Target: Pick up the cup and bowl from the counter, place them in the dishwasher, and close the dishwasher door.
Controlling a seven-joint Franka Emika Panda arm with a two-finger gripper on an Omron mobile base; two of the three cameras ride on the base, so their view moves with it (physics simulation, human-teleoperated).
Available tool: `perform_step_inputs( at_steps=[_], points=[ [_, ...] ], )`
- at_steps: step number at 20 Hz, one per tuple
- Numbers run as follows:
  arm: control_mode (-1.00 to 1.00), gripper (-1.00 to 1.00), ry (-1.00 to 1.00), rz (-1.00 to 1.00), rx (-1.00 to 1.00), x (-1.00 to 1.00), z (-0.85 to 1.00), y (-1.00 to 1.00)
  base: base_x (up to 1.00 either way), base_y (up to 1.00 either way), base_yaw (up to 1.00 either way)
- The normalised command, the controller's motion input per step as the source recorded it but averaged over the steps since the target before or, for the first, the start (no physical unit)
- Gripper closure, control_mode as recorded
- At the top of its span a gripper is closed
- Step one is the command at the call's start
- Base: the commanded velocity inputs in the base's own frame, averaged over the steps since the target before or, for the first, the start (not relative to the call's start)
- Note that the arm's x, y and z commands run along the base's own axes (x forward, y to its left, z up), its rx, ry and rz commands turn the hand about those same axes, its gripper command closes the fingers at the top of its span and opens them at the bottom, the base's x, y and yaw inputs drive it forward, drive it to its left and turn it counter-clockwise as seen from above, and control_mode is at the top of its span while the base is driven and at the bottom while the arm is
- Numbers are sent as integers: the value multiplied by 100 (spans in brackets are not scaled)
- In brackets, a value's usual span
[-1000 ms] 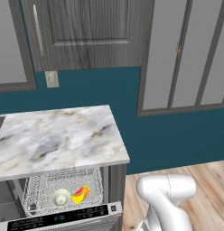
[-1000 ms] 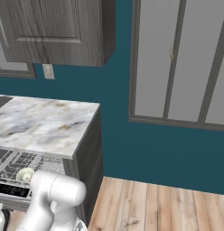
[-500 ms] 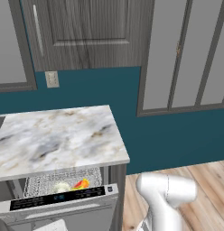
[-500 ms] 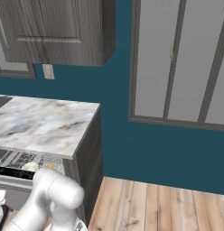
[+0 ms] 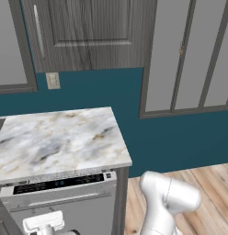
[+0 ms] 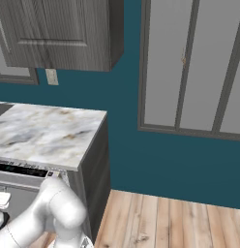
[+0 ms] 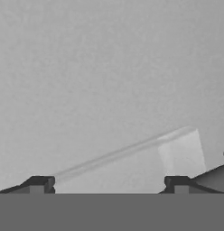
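The dishwasher door (image 5: pixel 86 215) stands almost upright under the counter (image 5: pixel 56 137). Its dark control strip (image 5: pixel 60 183) still shows along the top, above the bar handle (image 5: pixel 56 200). My gripper (image 7: pixel 109 184) is open, its two fingertips wide apart and right up against the plain grey door panel (image 7: pixel 109 81), with nothing between them. The white hand (image 5: pixel 42 222) sits low against the door front, below the handle. The cup and the bowl are hidden behind the door. From the right base view, the door (image 6: pixel 22 201) shows at the lower left, partly behind my arm.
Dark wood-grain wall cabinets (image 5: pixel 93 32) hang above the counter, over a teal wall with an outlet (image 5: pixel 53 80). A wide grey-paned window is set in the wall to the right. Wooden floor (image 6: pixel 165 223) lies open right of the dishwasher's dark side panel (image 6: pixel 95 164).
The dishwasher door has swung up from half open to nearly shut, hiding the rack with the bowl and the cup. My hand has risen along with it.
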Motion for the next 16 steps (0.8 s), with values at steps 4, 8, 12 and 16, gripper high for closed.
perform_step_inputs(
  at_steps=[4, 8, 12, 16],
  points=[
    [-100, -100, -28, -22, 0, 97, -49, 1, 0, 0, 0],
    [-100, -100, -29, -23, 0, 91, -48, 3, 0, 0, 0],
    [-100, -100, -29, -23, 0, 86, -45, 5, 0, 0, 0],
    [-100, -100, -30, -23, 0, 84, -42, 5, 0, 0, 0]
  ],
)
